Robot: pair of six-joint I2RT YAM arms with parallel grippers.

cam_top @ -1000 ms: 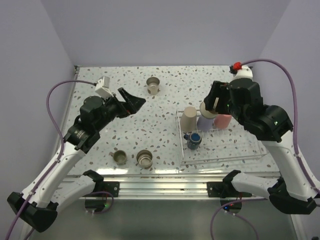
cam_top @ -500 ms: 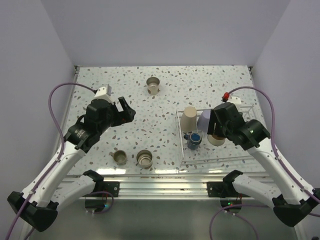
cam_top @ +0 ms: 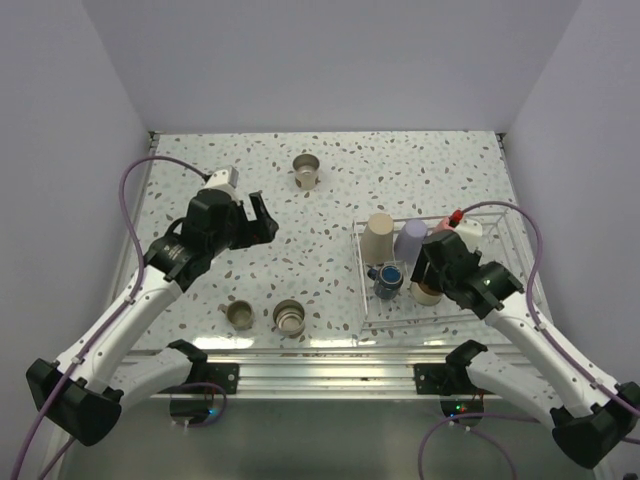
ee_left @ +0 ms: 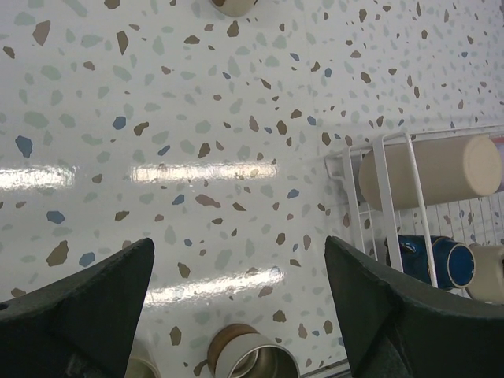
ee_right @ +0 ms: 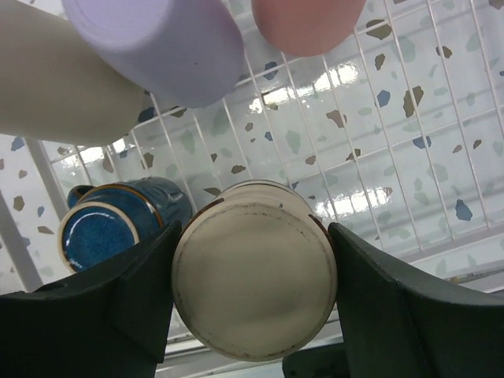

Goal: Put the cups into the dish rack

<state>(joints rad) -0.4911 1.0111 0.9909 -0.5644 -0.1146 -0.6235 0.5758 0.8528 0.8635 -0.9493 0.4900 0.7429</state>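
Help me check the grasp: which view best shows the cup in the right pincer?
Right wrist: the cream cup sits large, gripped by the right pincer. Top external shows it small, partly under the right arm; left wrist only a sliver.

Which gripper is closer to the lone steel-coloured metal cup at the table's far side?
Left. The left gripper hangs just near-left of the steel-coloured metal cup; the right gripper is over the wire dish rack, to its right.

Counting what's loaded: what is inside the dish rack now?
Inside the dish rack: a beige tumbler, lavender tumbler, dark blue mug, a pale cup held by the right gripper, and a coral-red tumbler that the arm hides from above.
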